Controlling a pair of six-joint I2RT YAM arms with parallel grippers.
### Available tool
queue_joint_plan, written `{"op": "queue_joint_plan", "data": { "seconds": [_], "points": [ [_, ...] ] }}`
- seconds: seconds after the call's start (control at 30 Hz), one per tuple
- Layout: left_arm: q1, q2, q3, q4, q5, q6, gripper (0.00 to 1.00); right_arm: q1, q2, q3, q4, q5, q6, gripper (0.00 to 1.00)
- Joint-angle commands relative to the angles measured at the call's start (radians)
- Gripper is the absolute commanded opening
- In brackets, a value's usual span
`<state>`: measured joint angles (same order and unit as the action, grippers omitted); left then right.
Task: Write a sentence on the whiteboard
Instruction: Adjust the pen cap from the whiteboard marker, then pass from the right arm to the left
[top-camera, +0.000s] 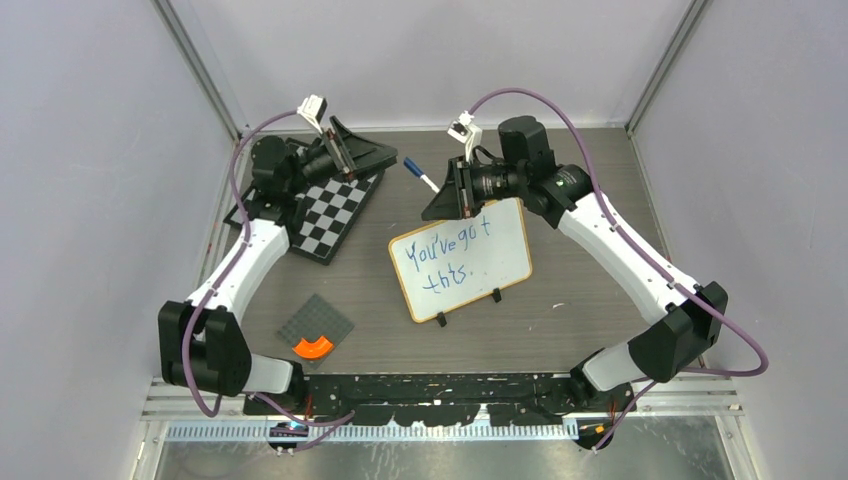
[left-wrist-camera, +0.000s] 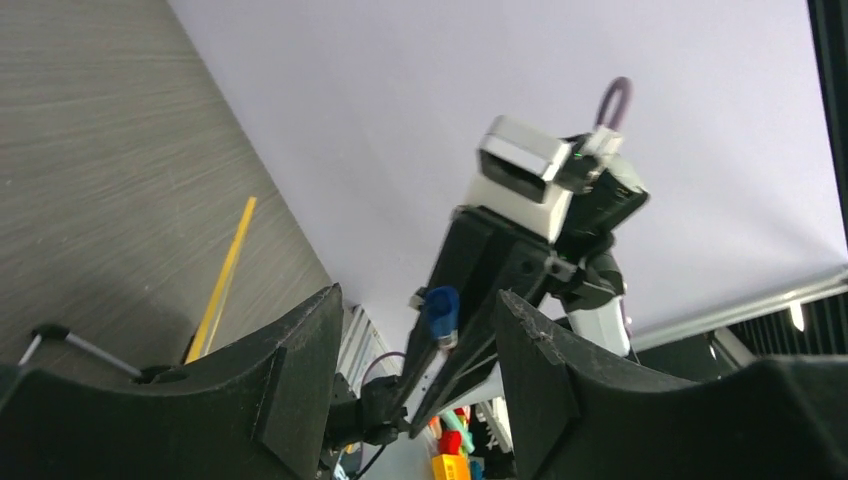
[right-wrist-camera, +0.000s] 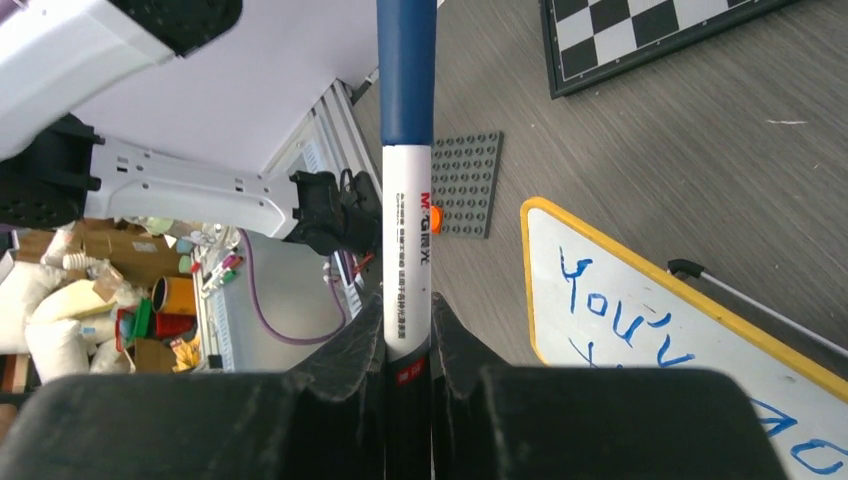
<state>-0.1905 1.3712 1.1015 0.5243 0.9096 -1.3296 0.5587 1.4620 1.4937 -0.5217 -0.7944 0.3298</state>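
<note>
Spreading across the middle of the grey worktop (top-camera: 560, 330), the whiteboard (top-camera: 505, 240) stands propped up and a little askew. Its long side runs from lower left to upper right of the top view, and blue handwriting fills two lines, so the sentence looks finished. The chessboard (top-camera: 335, 215) sits to its upper left, apart from it. The right arm (top-camera: 620, 250) reaches in from the lower right; its jaws, just beside the board's upper edge, are clamped on a marker (top-camera: 425, 178), pinching the barrel near its rear end in the wrist view. That pen's long axis points away from the board, toward the upper left of the top view and the jaws of the left arm (top-camera: 245, 265). Those hover over the chessboard's far edge, standing apart with nothing between them. The blue cap (right-wrist-camera: 407, 70) is on the tip, so I judge the next move to be the left jaws closing on the marker's capped end. Only the right jaws carry it, and bare worktop lies just beyond the cap.
</note>
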Motion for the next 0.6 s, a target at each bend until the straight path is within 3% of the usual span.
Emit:
{"op": "queue_joint_plan", "data": {
  "seconds": [0.0,0.57],
  "points": [
    [-0.005,-0.05,-0.051,-0.031,-0.06,0.021,0.59,0.0,-0.018,0.043,0.102,0.037,0.077,0.0],
    [-0.163,0.012,-0.028,0.122,-0.065,-0.011,0.54,0.004,0.004,0.012,0.227,0.004,0.192,0.0]
  ]
}}
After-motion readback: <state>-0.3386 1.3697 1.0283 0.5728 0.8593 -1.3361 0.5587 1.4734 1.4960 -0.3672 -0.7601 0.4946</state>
